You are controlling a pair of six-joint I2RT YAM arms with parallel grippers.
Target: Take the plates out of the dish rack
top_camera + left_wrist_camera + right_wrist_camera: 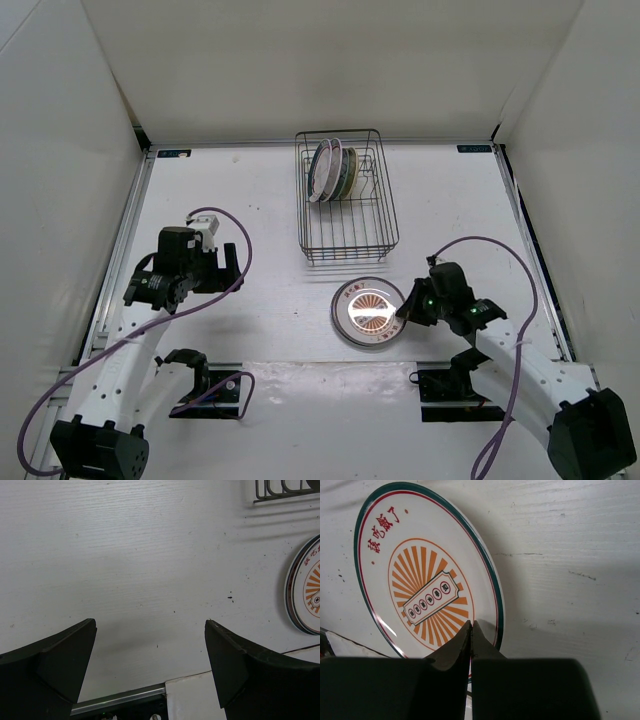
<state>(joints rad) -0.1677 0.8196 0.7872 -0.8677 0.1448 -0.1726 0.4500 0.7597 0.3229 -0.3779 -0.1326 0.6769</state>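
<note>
Top external view: the sunburst plate (365, 312) lies flat on the table (250, 200) just in front of the dish rack (386, 215), where more plates (332, 170) stand on edge between the prongs at its far end. Glazed, stiff and breakable, they look slippery, so the exposed upper rim seems the place to pinch. The right claw (471, 625) sits at the flat plate's right edge, fingers pressed together on nothing. The left claw (150, 622) gapes wide, empty.
</note>
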